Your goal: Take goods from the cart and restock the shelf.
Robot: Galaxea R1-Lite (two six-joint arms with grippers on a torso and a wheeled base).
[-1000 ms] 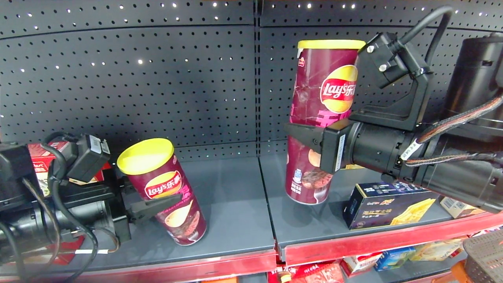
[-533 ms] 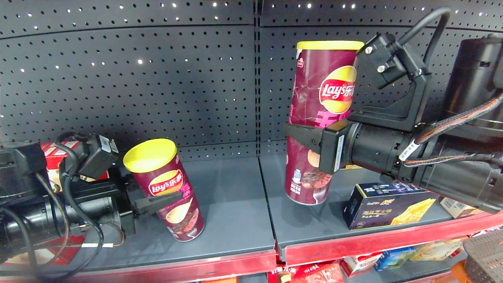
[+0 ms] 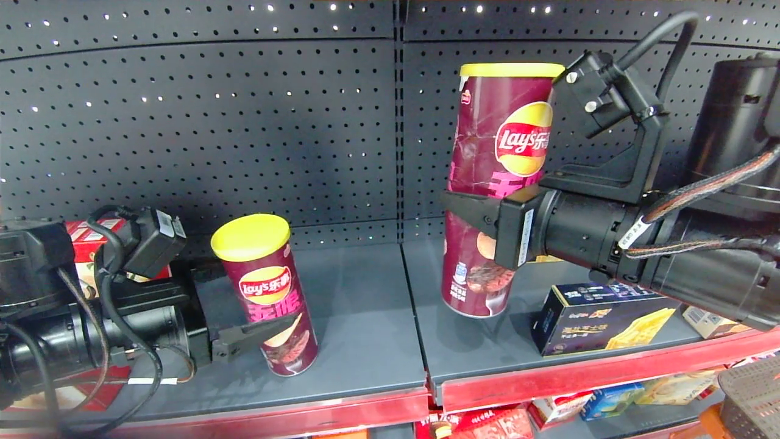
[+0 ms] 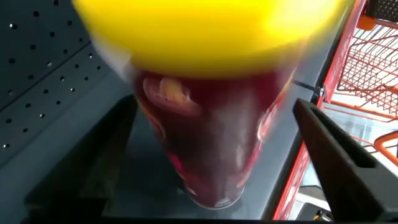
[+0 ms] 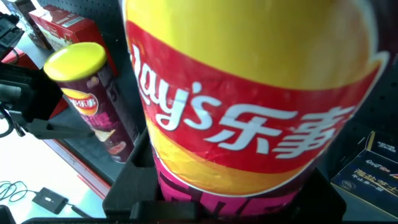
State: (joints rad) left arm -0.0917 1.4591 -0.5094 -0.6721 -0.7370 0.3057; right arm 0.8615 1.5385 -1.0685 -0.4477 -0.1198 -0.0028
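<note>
1. Straddling left can (image 3: 266, 286) with left pincer (image 3: 277, 326) apart; upright on shelf (image 3: 365, 341), well left of blue box (image 3: 600, 317).
2. Clamping right can (image 3: 499, 152) in right pincer (image 3: 487, 207), just left of blue box.

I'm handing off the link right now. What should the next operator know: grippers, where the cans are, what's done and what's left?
Left gripper: open, one finger on each side of the left can, which stands on its base in the left bay of the shelf.
Right gripper: shut on the right can, held roughly upright over the right bay beside the blue box. I cannot tell if its base touches the shelf.
Done: left can is set down.
Left: draw the left arm straight out without knocking its can. Seat the right can and release it, then probably go to the cart for more.
</note>
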